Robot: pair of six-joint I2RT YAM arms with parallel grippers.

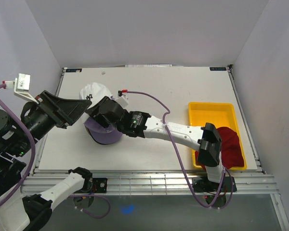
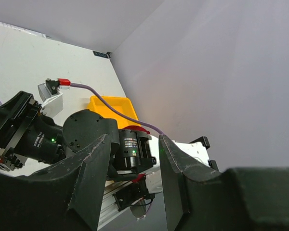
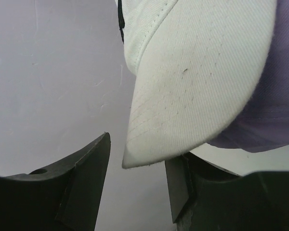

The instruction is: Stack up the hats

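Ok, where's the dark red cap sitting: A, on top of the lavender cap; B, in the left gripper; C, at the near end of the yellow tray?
C: the dark red cap lies over the yellow tray's near end, well apart from the lavender cap.

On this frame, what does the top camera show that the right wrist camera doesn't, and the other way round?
Only the top view: the yellow tray at the table's right side, with a dark red cap at its near end. Only the right wrist view: the brim of the white cap up close, its stitching visible, and its tip between the open fingers of the right pincer. Both: the white cap lying over the lavender cap.
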